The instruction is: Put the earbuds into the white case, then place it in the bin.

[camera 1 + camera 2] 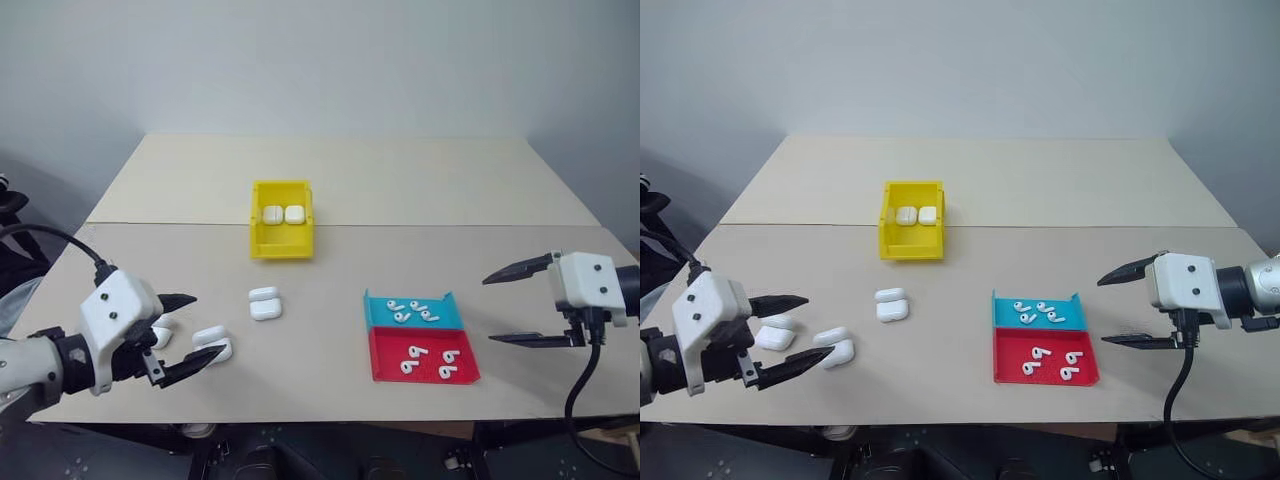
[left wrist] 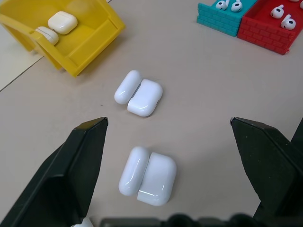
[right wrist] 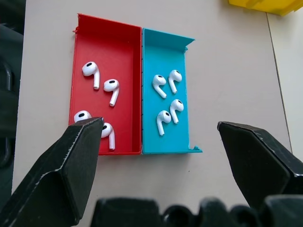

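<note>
L gripper (image 1: 185,335) hovers low over the near-left part of the table (image 1: 400,180), fingers spread wide, nothing held. Between/under its fingertips: an open white case (image 1: 213,342), lid flipped back; another case (image 1: 775,335) sits just beside it, further left, partly hidden by the gripper in the left eye view. Wrist cam shows the open case (image 2: 147,177) lying flat betw the two black fingers (image 2: 71,175), not touched.

Next, toward centre: a second open case (image 1: 265,303), lid back, alone on bare table, well apart from the gripper.

Behind it, yellow bin (image 1: 281,246) near table centre, upright, w/ two closed cases (image 1: 283,214) side by side at its far end.

Right of centre: blue tray (image 1: 412,312) and red tray (image 1: 424,360) touching along one long edge, blue the farther one. Earbuds (image 3: 168,97) – four in blue, four more (image 3: 99,101) in red, all loose, stems at mixed angles.

R gripper (image 1: 508,306) at far right, above the table edge, just beside the trays, fingers fully apart, empty. Its wrist cam looks down on both trays.
</note>
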Available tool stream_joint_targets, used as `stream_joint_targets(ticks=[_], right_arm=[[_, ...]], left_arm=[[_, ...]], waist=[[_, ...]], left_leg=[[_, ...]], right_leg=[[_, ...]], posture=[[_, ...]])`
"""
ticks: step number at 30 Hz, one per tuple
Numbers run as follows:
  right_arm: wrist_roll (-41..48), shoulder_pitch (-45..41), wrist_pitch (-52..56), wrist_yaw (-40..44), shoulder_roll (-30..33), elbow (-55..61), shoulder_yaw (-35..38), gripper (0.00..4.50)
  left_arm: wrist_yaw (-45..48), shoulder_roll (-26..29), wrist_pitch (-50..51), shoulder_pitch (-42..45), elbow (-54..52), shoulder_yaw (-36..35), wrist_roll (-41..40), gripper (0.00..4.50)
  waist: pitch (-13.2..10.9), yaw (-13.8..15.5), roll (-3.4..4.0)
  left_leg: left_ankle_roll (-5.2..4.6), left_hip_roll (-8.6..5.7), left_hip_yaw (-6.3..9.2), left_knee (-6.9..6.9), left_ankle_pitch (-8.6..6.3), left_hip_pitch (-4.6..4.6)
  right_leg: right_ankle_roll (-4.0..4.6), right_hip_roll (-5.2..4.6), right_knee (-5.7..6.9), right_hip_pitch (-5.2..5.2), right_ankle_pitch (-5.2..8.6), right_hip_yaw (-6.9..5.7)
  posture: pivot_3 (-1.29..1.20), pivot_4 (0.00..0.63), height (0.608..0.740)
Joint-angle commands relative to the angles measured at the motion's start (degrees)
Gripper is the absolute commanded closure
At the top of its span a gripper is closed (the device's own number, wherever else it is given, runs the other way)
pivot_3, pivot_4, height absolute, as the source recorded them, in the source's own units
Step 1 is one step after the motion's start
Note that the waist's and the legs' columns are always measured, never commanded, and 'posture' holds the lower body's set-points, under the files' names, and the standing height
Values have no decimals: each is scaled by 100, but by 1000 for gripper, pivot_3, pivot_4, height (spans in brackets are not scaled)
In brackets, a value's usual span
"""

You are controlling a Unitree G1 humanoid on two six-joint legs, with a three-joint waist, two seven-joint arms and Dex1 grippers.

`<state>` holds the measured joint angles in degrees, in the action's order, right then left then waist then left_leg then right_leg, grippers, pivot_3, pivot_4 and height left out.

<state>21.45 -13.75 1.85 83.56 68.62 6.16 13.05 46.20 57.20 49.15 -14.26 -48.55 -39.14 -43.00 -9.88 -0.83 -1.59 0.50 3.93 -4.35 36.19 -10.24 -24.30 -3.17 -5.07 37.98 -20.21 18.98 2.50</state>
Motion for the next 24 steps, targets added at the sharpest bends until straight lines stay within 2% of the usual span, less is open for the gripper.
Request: stream_joint_targets(ticks=[1, 4, 9, 13, 17, 19, 24], right_arm=[[-26, -180, -63, -7, 60, -2, -5, 35], [-39, -266, -51, -33, 30, -14, -102, 35], [-77, -411, -77, -53, -43, -55, -258, 35], [-217, -655, -208, -25, -152, -290, -508, 35], [-292, -1062, -72, -8, -250, -401, -791, 35], [-256, -1087, 10, 50, -264, -373, -843, 35], [-341, -925, 97, 51, -254, -281, -982, 35]], left_arm=[[86, 48, 99, -78, -127, -290, -165, 0], [-312, -79, 256, 80, -151, -319, -270, 0], [-662, -79, 259, -80, -364, -353, 152, 0], [-1591, 15, 1304, 222, -651, -478, 5, 0], [-2149, 513, 3198, 1035, -704, -395, -342, 0], [-2271, 789, 4062, 1397, -383, -253, -542, 0], [-3020, 1598, 4335, 1429, 1079, 118, -1291, 0]], waist=[[0, -1, 0], [0, -1, 0], [0, -20, 0], [0, -8, 0], [-1, -10, -1], [-1, -5, -1], [-1, -2, -3]], left_leg=[[0, 0, 0, 0, 0, 0], [0, 0, 0, 0, 0, 0], [0, 0, 0, 0, 0, 0], [0, 0, 1, 0, 0, 0], [0, 0, 4, 4, 1, 3], [1, -2, 5, 3, 1, 2], [2, -2, 19, -15, 1, -2]], right_leg=[[0, 0, 0, -1, 0, 0], [0, 0, 0, -1, 0, 0], [0, 0, 1, -1, 0, 1], [0, 0, 0, -1, 0, 2], [0, 2, 7, 0, 0, 1], [0, 2, 7, 0, 0, 0], [1, 0, 3, -13, 1, 1]], posture=[[0, 150, 740], [0, 150, 740], [0, 150, 740], [0, 150, 740], [0, 150, 740], [0, 150, 740], [0, 150, 740]])
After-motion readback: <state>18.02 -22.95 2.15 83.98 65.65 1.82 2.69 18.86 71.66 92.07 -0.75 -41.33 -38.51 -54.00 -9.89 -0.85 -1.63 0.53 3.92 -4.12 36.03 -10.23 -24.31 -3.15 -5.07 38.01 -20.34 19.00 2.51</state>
